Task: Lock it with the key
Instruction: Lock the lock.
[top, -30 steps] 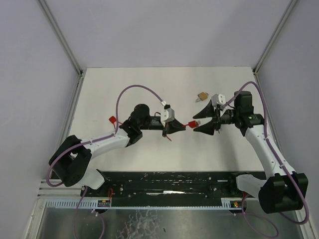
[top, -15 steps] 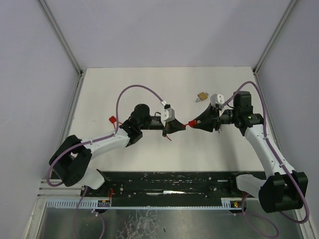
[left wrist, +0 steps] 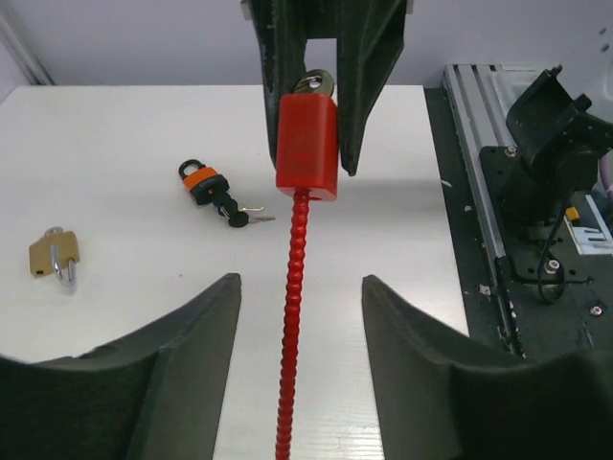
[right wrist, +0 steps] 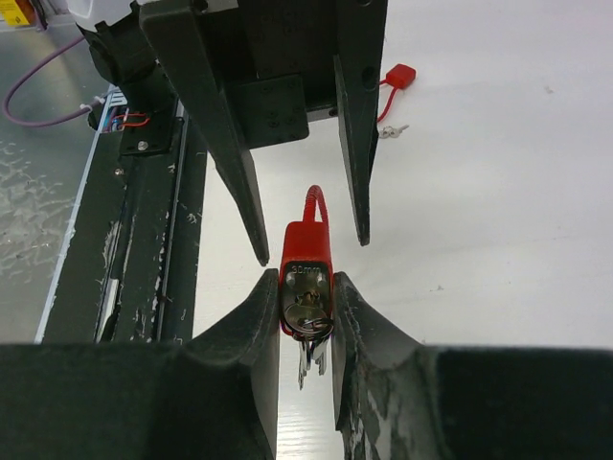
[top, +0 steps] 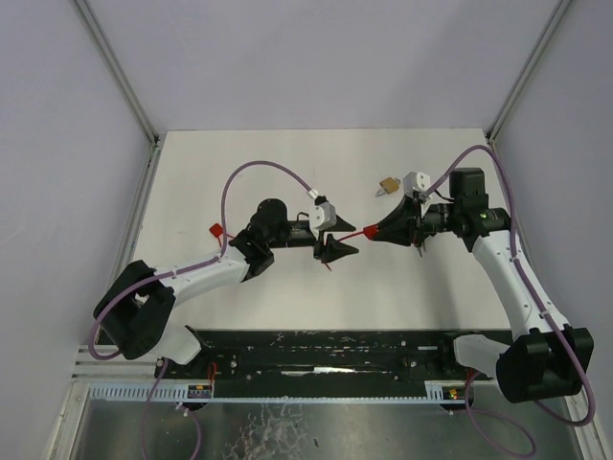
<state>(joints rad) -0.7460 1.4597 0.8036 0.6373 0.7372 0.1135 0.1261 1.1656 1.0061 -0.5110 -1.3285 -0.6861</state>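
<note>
R fingers (right wrist: 251,335) grip red lock (right wrist: 306,264); brass lock (left wrist: 53,254), orange lock (left wrist: 201,184) on table

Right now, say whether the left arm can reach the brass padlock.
Probably, yes: left gripper is open and the brass padlock lies uncovered, though the right gripper holding the red lock crowds the path.

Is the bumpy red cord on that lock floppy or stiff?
Probably bendy but springy: the red cord is ribbed, yet runs nearly straight out from the red lock held by the right gripper. Likely light, and the ribs should help grip.
</note>
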